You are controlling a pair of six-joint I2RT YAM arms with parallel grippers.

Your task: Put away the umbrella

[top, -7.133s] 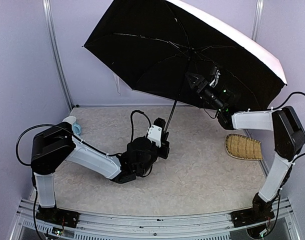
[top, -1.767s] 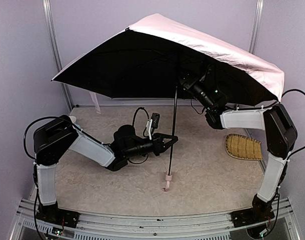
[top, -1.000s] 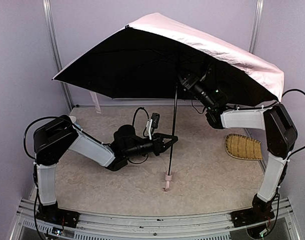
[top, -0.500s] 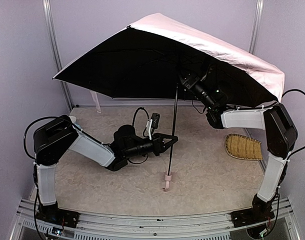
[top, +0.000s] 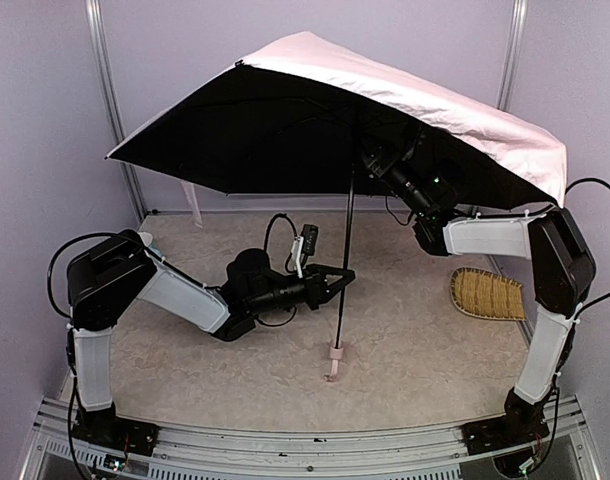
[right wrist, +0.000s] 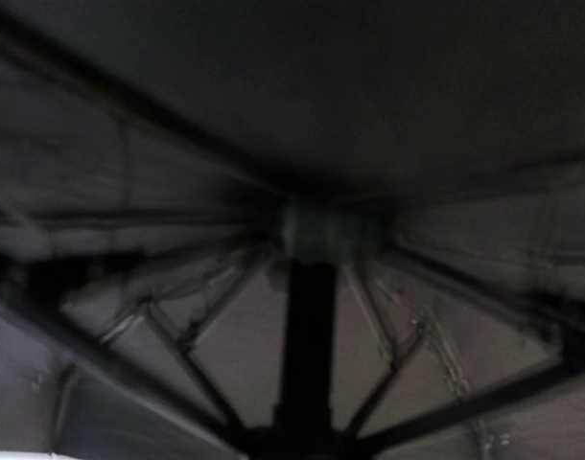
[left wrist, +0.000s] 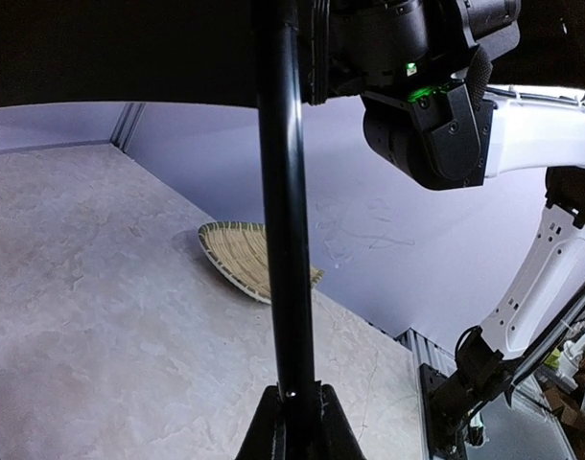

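Observation:
The umbrella [top: 415,95] stands open, pale pink on top and black underneath, spanning most of the back of the cell. Its thin black shaft [top: 345,260] runs down to a small pink handle [top: 334,362] resting on the table. My left gripper [top: 341,275] is shut on the shaft about midway up. In the left wrist view the shaft [left wrist: 286,240] rises straight out of the pinched jaws. My right gripper [top: 373,160] is up under the canopy by the shaft's top. The dim right wrist view shows only hub [right wrist: 331,232], ribs and shaft [right wrist: 310,335], with its jaws hidden.
A woven straw mat [top: 485,293] lies at the table's right edge, also visible past the shaft as the straw mat [left wrist: 240,261]. A white and blue object [top: 145,245] sits at the back left behind my left arm. Purple walls and metal posts [top: 105,100] enclose the table.
The canopy has shifted slightly, its front left ridge swinging a little to the left, and my right wrist has edged a little to the right. The left arm, shaft and handle have stayed put.

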